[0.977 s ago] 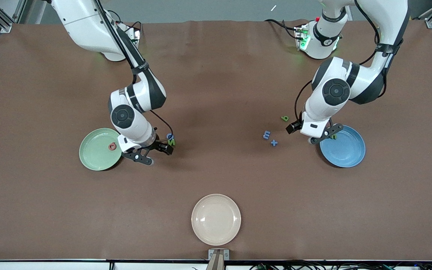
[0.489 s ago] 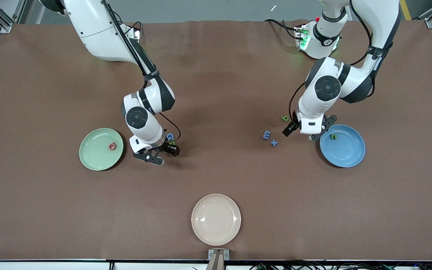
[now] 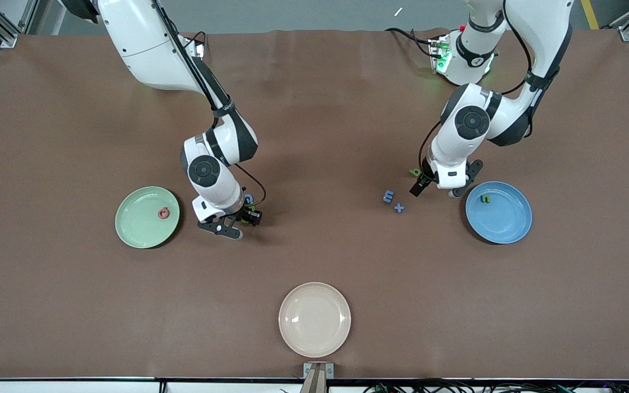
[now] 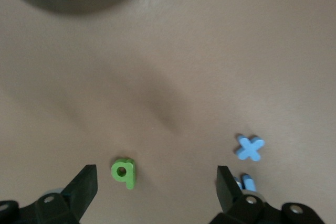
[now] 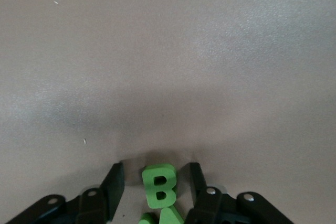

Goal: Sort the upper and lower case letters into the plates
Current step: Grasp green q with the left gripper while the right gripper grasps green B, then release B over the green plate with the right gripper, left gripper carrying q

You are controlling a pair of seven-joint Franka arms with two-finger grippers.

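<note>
while the right claw (image 5: 156,179) closed around the green b (image 5: 159,184), its fingers weren't yet pinching. centring the letter between them looked wise. the left claw (image 4: 157,184) hung spread over the green q (image 4: 124,172).

Mint plate (image 3: 142,225) holds a red letter (image 3: 163,213); blue plate (image 3: 503,221) holds a green letter (image 3: 486,198).

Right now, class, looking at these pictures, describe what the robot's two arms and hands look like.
Both arms are glossy white with dark grey joint bands and round dark caps. Thin black cables run along each. The left hand and right hand are black, each with two flat fingers and small silver screws on the brackets.
</note>
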